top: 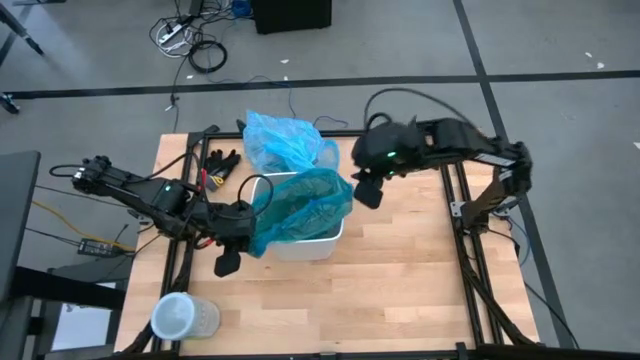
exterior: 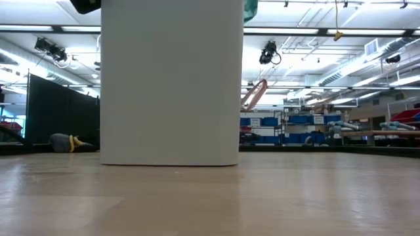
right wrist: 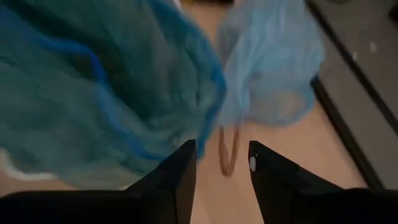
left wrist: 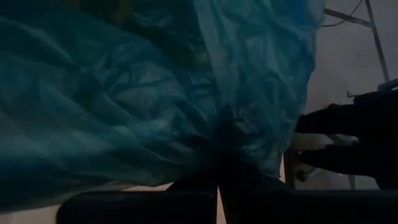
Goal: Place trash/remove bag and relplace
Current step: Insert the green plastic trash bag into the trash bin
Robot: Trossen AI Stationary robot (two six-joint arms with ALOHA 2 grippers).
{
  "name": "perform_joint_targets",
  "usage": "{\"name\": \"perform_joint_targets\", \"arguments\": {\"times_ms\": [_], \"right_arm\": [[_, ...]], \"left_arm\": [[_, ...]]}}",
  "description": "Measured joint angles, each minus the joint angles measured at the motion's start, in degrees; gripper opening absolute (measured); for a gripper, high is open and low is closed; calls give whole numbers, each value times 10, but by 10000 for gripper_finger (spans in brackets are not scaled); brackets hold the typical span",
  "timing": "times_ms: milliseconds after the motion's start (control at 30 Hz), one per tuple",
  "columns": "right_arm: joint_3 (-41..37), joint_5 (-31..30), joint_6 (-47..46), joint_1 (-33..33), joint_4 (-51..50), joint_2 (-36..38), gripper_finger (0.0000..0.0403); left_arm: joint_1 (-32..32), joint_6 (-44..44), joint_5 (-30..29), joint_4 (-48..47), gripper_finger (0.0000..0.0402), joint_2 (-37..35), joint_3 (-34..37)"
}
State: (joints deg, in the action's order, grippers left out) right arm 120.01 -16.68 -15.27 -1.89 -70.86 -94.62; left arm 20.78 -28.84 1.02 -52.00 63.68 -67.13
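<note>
Now the left gripper (top: 238,238) pinched the green bag (top: 305,205) at the bin's (top: 318,243) left side, while the right gripper (top: 368,190), jaws apart and empty, hung just off the bin's right side

1. A light wooden plank desk (top: 400,290) in a black metal frame is seen from above.
2. A white rectangular plastic bin (top: 310,243) is stood near the desk's middle.
3. A crumpled light sky-blue plastic bag (top: 285,140) is laid behind the bin.
4. Black gloves (top: 222,161) are laid beside that bag.
5. A clear round plastic container (top: 180,317) is set at the near left corner.
</note>
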Motion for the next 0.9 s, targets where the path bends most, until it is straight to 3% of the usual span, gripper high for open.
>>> {"name": "perform_joint_targets", "arguments": {"times_ms": [233,500,800,900], "right_arm": [[1,-5,76,17,117,23,132],[0,130,96,34,156,-11,137],[0,214,118,11,168,-19,135],[0,210,126,6,167,-20,137]], "left_arm": [[0,0,-10,0,8,0,0],[0,-2,-36,-2,8,0,-26],[0,2,-79,-2,8,-1,-39],[0,2,-80,-2,8,-1,-39]]}}
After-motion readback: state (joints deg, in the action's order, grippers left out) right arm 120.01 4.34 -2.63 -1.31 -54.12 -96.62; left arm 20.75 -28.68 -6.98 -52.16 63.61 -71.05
